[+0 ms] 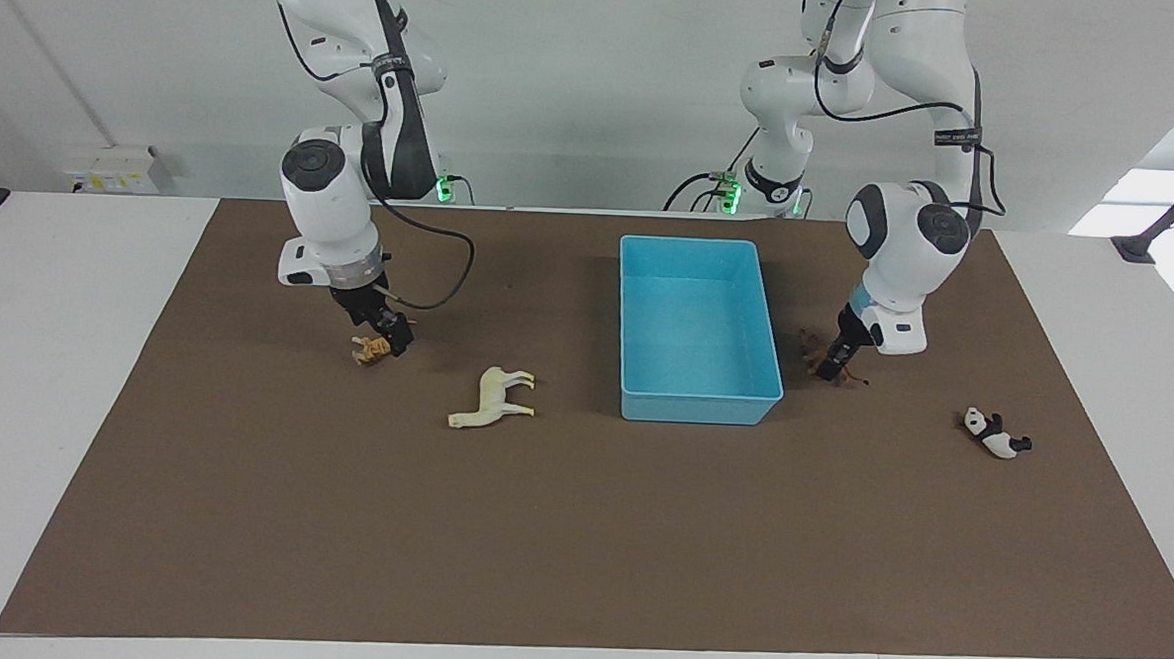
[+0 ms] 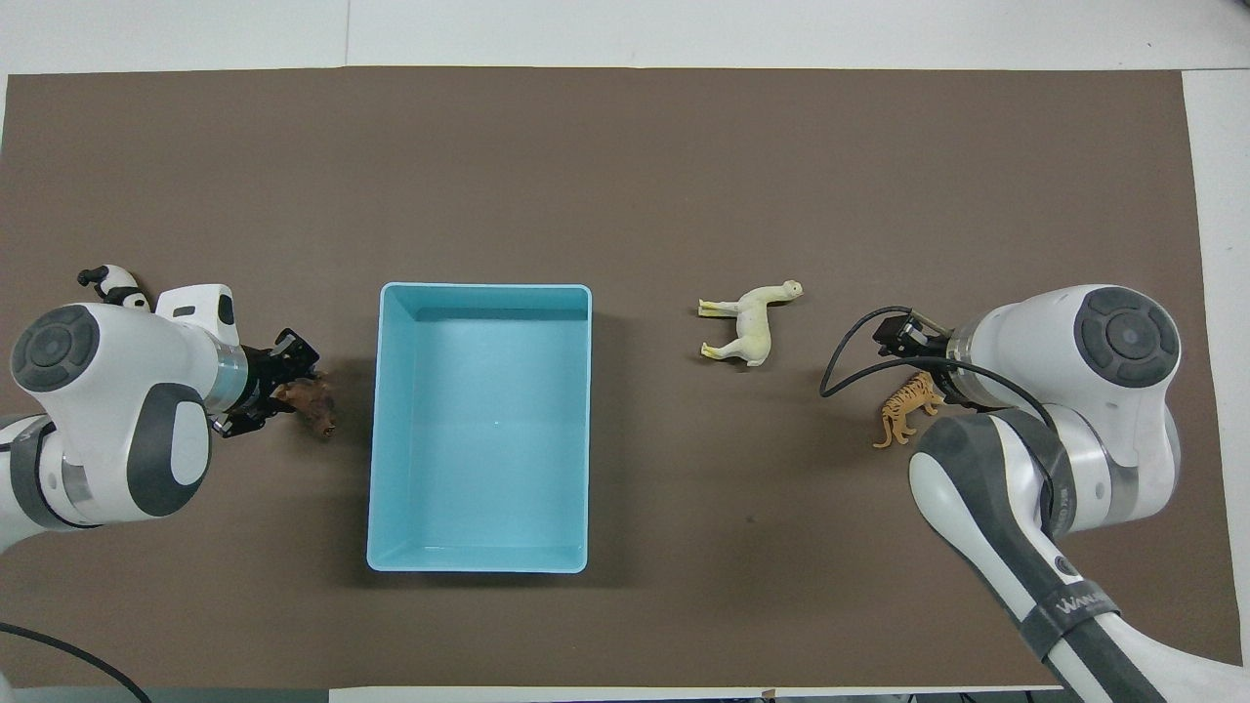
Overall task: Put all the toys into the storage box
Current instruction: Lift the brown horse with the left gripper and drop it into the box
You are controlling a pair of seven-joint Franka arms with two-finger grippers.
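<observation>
The light-blue storage box (image 1: 643,406) (image 2: 383,439) stands empty mid-table. My right gripper (image 1: 388,339) (image 2: 928,376) is raised just over the orange striped tiger (image 1: 368,353) (image 2: 903,408), toward the right arm's end. My left gripper (image 1: 830,368) (image 2: 278,386) is down at the brown lion (image 1: 812,351) (image 2: 314,405), beside the box toward the left arm's end. The cream-white horse (image 1: 493,398) (image 2: 754,327) lies on its side between the tiger and the box. The black-and-white panda (image 1: 994,433) (image 2: 115,283) lies farther from the robots than the lion, partly hidden by the left arm in the overhead view.
A brown mat (image 1: 577,547) (image 2: 684,166) covers the white table (image 1: 51,346). Nothing else lies on it.
</observation>
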